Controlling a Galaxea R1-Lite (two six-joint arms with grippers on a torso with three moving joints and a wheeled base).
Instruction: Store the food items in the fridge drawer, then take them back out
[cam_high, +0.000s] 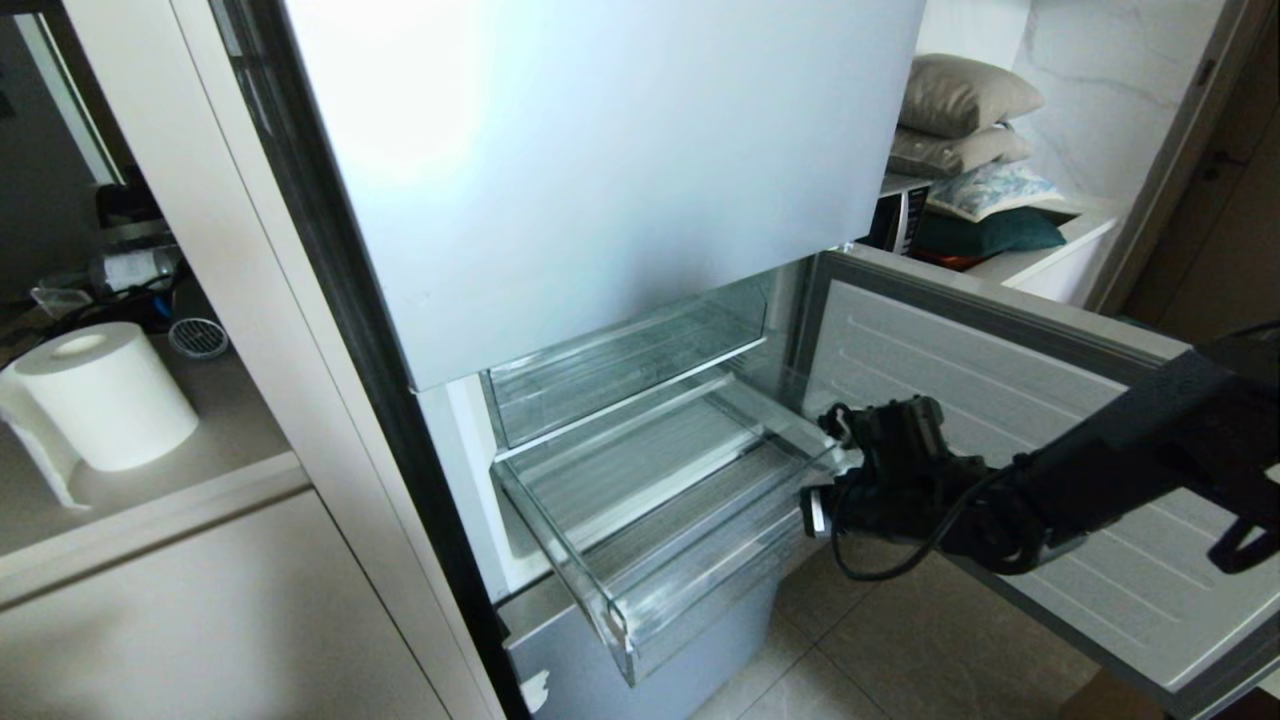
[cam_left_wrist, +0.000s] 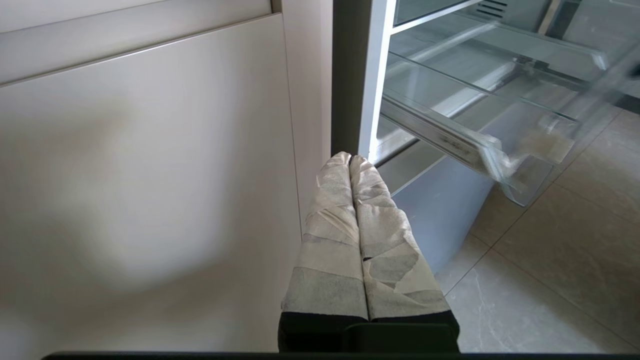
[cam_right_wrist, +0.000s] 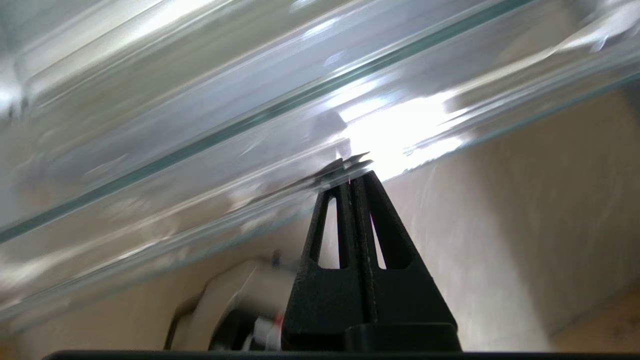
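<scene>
A clear fridge drawer (cam_high: 612, 628) stands pulled out of the open lower compartment, and nothing lies in it. No food items show in any view. My right gripper (cam_high: 822, 500) is at the drawer's right side. In the right wrist view its black fingers (cam_right_wrist: 350, 172) are shut, with nothing between them. Their tips rest against the drawer's clear edge (cam_right_wrist: 250, 125). My left gripper (cam_left_wrist: 350, 157) is parked low by the cabinet front, left of the drawer (cam_left_wrist: 480, 150). Its taped fingers are shut on nothing.
A second clear drawer (cam_high: 620, 365) sits pushed in just above. The open fridge door (cam_high: 1000, 400) stands behind my right arm. A paper roll (cam_high: 100, 395) stands on the counter at the left. Tiled floor (cam_high: 900, 650) lies below.
</scene>
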